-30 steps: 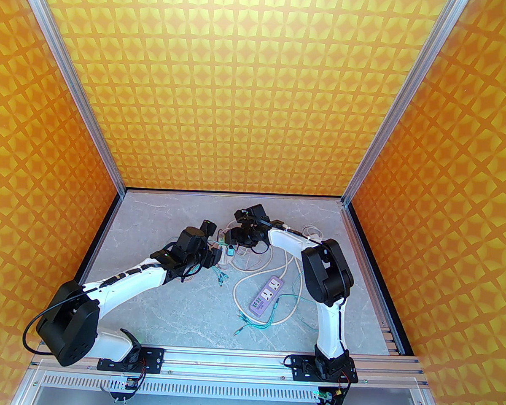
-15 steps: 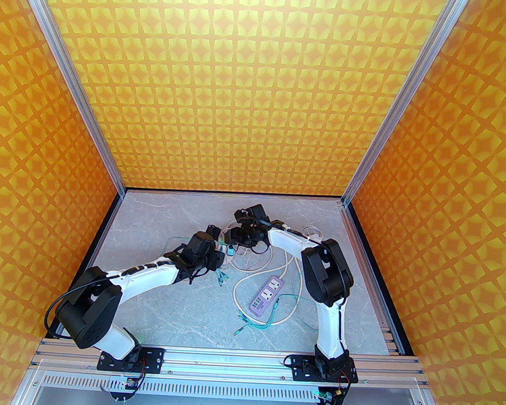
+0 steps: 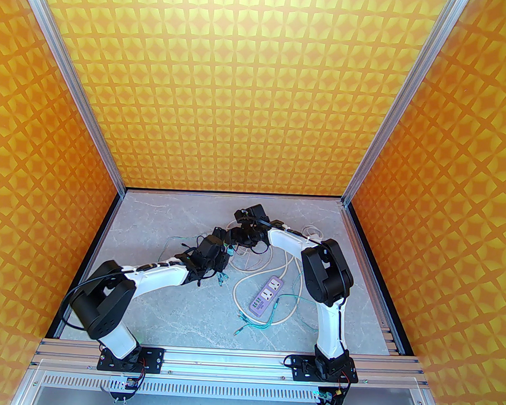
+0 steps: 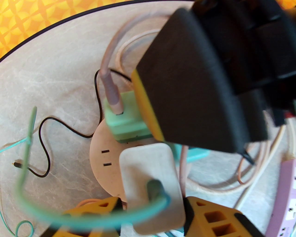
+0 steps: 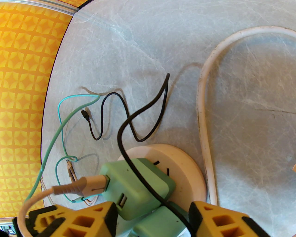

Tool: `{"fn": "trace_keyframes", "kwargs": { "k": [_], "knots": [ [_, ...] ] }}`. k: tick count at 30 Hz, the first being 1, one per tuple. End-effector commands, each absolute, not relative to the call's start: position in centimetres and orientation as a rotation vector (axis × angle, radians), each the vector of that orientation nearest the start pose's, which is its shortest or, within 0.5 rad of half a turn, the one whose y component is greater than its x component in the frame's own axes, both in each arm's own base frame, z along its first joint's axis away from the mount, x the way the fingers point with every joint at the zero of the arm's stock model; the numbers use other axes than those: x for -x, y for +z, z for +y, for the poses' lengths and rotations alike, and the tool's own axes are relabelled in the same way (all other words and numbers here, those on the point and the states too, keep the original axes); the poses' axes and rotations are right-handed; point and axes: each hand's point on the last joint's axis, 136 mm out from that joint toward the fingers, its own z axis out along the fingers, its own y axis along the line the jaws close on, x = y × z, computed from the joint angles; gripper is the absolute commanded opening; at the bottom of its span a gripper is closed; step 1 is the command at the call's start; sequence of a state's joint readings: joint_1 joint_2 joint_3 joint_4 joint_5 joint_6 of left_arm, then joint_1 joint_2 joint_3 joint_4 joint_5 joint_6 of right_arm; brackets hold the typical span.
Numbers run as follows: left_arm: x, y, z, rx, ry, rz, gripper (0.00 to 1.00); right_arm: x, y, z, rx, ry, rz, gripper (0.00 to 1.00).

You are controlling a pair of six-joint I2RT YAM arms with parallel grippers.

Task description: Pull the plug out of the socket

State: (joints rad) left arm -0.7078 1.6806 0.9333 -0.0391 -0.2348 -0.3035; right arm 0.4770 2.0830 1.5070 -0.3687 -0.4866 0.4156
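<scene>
A round cream socket lies on the marble table between my two grippers. It carries a green plug with a pink cable, and a white plug with a teal cable. My left gripper is open, one yellow finger on each side of the white plug. My right gripper straddles the green plug, and its black and yellow finger presses against that plug's side. In the top view both grippers meet over the socket.
A purple power strip lies to the right on a looped white cord. Thin black and teal cables trail over the table around the socket. Orange patterned walls close in three sides.
My left arm has moved slightly right, bringing its gripper farther over the socket and around the white plug. The right arm has stayed still.
</scene>
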Motion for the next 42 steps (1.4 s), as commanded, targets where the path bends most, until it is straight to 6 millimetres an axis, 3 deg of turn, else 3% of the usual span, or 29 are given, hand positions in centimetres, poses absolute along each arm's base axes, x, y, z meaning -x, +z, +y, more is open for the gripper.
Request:
{"fn": "trace_keyframes", "kwargs": {
  "k": [1, 5, 13, 16, 19, 25, 30, 42],
  "knots": [
    [-36.8, 7.4, -23.5, -0.298, -0.072, 2.344, 0.42, -40.9, 2.8, 29.3, 0.225, 0.817, 2.773, 0.56],
    [-36.6, 7.4, -23.4, -0.304, -0.069, 2.346, 0.49, -40.9, 2.7, 29.3, 0.223, 0.818, 2.775, 0.56],
    [-35.7, 8.5, -22.7, -0.307, -0.072, 2.338, 0.51, -41.1, 2.8, 29.5, 0.213, 0.823, 2.771, 0.56],
    [-35.8, 7.9, -23.2, -0.323, -0.084, 2.345, 0.6, -41.1, 2.9, 29.6, 0.212, 0.834, 2.769, 0.56],
    [-35.5, 8.8, -23.5, -0.346, -0.116, 2.312, 0.67, -41.2, 3.0, 29.5, 0.217, 0.829, 2.767, 0.56],
    [-33.7, 10.2, -22.8, -0.399, -0.167, 2.265, 0.67, -41.2, 2.9, 29.6, 0.213, 0.833, 2.77, 0.56],
    [-32.9, 8.4, -22.7, -0.429, -0.165, 2.286, 0.64, -41.3, 2.9, 29.7, 0.211, 0.838, 2.769, 0.56],
    [-34.6, 5.7, -24.5, -0.439, -0.139, 2.316, 0.61, -41.2, 3.3, 29.6, 0.218, 0.832, 2.767, 0.56]
  ]
}}
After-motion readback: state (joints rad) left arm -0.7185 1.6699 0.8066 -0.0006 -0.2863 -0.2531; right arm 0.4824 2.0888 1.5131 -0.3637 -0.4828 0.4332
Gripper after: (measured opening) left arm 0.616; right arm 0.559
